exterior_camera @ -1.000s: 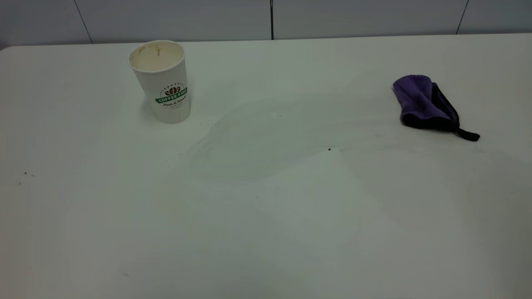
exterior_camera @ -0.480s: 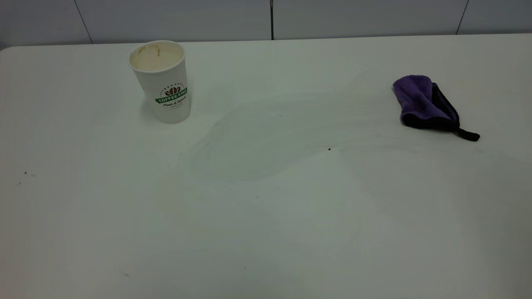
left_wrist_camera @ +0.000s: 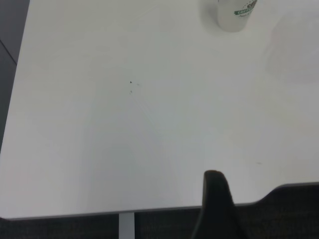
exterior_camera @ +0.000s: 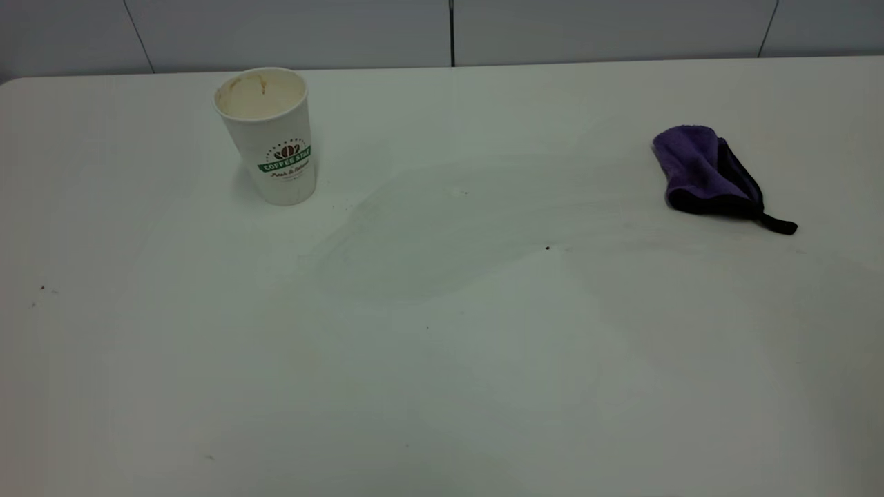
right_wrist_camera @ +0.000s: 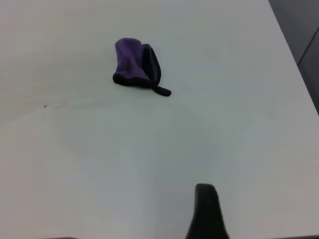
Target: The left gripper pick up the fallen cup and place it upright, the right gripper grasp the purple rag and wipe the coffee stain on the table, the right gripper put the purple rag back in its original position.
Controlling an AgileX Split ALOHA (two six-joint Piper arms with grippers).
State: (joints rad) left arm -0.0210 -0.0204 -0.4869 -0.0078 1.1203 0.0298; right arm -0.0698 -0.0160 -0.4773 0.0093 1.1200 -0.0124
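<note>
The cup [exterior_camera: 269, 134] stands upright at the back left of the table [exterior_camera: 442, 386], mouth up, with its green banner facing me. Its lower part also shows in the left wrist view [left_wrist_camera: 234, 12]. The purple rag [exterior_camera: 704, 172] lies bunched at the right, its black strap trailing to the right; it also shows in the right wrist view [right_wrist_camera: 135, 69]. No dark coffee puddle shows, only a faint smear [exterior_camera: 428, 235] at the middle. Neither gripper shows in the exterior view. The left gripper [left_wrist_camera: 215, 199] and the right gripper [right_wrist_camera: 205, 209] show only as dark tips by the table's near edge, far from cup and rag.
A tiny dark speck [exterior_camera: 547, 247] lies right of the smear, and a few specks [exterior_camera: 41, 288] lie at the far left. A grey panelled wall [exterior_camera: 449, 31] runs behind the table's back edge.
</note>
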